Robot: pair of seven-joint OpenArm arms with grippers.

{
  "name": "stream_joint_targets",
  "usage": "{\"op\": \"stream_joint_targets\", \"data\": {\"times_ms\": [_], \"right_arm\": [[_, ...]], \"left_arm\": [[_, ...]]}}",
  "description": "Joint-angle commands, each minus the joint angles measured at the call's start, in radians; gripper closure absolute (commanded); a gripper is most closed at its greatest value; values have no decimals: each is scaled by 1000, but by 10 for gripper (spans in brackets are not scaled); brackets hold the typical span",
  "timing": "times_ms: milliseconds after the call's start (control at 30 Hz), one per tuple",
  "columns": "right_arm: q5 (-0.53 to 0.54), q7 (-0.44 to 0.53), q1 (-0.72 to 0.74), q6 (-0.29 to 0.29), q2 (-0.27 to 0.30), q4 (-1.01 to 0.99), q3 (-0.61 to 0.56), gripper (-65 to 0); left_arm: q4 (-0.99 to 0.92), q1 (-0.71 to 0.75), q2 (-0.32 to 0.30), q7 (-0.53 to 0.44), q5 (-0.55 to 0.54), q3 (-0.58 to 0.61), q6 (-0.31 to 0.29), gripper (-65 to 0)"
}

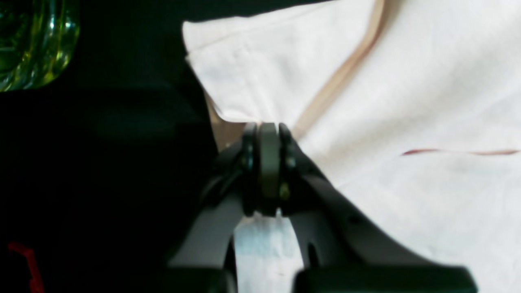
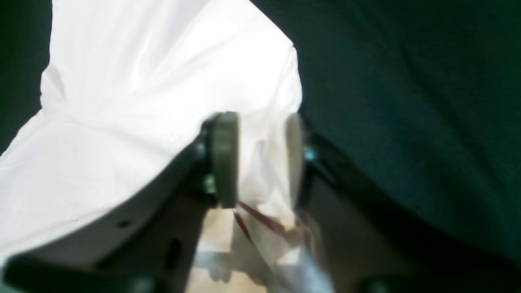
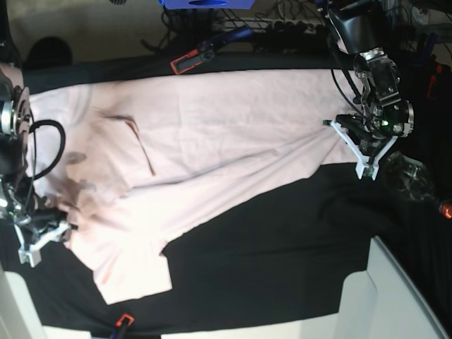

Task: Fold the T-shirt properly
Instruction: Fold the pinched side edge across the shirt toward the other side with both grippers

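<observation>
We see the T-shirt point(image 3: 212, 141) stretched lengthwise between both grippers: left fingers point(image 1: 285, 162) pinched shut on its edge, right fingers point(image 2: 222, 158) narrowed around a bunched fold (not clamped yet).

A black table cloth point(image 3: 282, 247) was seen beneath the end effectors; cables point(image 3: 282, 28) were bundled beyond it; a white panel point(image 3: 402, 296) lay alongside.

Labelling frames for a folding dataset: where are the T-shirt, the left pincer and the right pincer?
T-shirt point(image 3: 212, 120), base view, middle of the spread cloth.
Left pincer point(image 1: 268, 134), left wrist view, closed tips pinching the cloth.
Right pincer point(image 2: 258, 158), right wrist view, gap between pads, cloth inside.
</observation>
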Motion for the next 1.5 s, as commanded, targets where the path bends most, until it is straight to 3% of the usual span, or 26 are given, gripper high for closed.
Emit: {"op": "stream_joint_targets", "data": {"times_ms": [0,133,300,567,600,733,800,1000,1133,1233,1467], "right_arm": [[9,24,33,6,21,14,4,-115],[9,26,33,6,21,16,4,0],[9,87,33,2,45,17,4,-1],[10,90,33,0,61,16,8,-20],[10,89,33,0,61,14,8,-46],[10,35,33,0,52,13,10,-316],[10,24,31,0,49,13,10,-416],[10,18,31,0,27,8,5,-440],[10,18,21,0,9,8,5,-409],[10,18,13,0,7,8,5,-350],[10,20,11,0,7,8,5,-62]], "left_arm": [[20,-8,-10,-8,5,-3,4,0],[20,-8,-10,-8,5,-3,4,0],[20,-10,-10,-8,5,-3,4,0],[20,-17,-10,-8,5,-3,4,0],[20,-17,-10,-8,5,-3,4,0],[18,-17,-10,-8,5,-3,4,0],[17,-16,-10,-8,5,-3,4,0],[18,-17,-10,-8,5,-3,4,0],[18,-17,-10,-8,5,-3,4,0],[18,-19,-10,-8,5,-3,4,0],[17,-19,-10,-8,5,-3,4,0]]}}
